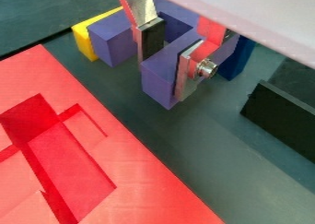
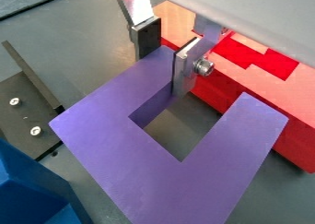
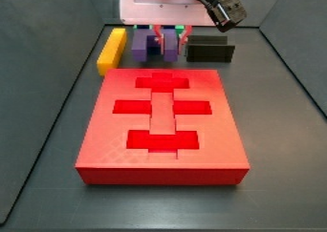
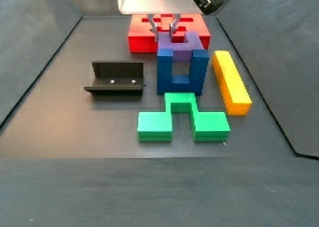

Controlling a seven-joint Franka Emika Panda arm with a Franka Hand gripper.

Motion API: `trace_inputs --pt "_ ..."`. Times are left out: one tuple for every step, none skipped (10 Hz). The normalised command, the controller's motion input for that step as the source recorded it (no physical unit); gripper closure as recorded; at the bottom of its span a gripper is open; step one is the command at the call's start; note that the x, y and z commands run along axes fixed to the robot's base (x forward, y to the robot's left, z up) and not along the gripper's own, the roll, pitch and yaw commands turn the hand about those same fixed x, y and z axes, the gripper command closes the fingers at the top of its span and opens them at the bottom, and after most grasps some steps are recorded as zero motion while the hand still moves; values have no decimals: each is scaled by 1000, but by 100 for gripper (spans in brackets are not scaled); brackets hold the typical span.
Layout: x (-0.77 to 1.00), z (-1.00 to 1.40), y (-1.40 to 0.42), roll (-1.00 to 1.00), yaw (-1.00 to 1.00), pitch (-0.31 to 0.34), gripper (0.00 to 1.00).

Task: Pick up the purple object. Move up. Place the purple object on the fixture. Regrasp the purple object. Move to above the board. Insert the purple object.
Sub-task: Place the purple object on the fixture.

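Note:
The purple object [image 1: 167, 80] [image 2: 135, 126] is held flat, prongs toward the board, between the board and the green block [image 4: 184, 74]. My gripper [image 1: 169, 69] [image 2: 165, 71] comes down from above and straddles one prong. One dark pad sits in the notch and the other silver finger [image 1: 187, 71] lies against the prong's outer face, so it is shut on the prong. The fixture [image 4: 116, 79] [image 3: 211, 52] stands to one side of the block. The red board [image 3: 163, 112] [image 4: 197, 30] lies just beyond it.
A yellow bar [image 4: 230, 81] [image 3: 113, 50] lies beside the purple block. A green block sits nearer the front edge. A blue block [image 2: 25, 186] [image 1: 241, 57] stands close against the purple one. Raised dark walls border the floor.

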Motion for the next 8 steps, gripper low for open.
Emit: trace_inputs --pt "226 300 66 -834 -320 -309 100" --pt "186 311 20 -826 -323 -400 100" --pt "149 343 0 -806 -306 -471 100" --pt "29 440 0 -551 -129 -394 100" --pt "0 589 -189 -157 63 -380 100" --pt "46 686 -163 -269 83 -294 100" --pt "160 683 -26 -494 0 -209 100" --pt "217 546 0 -500 0 -89 100"
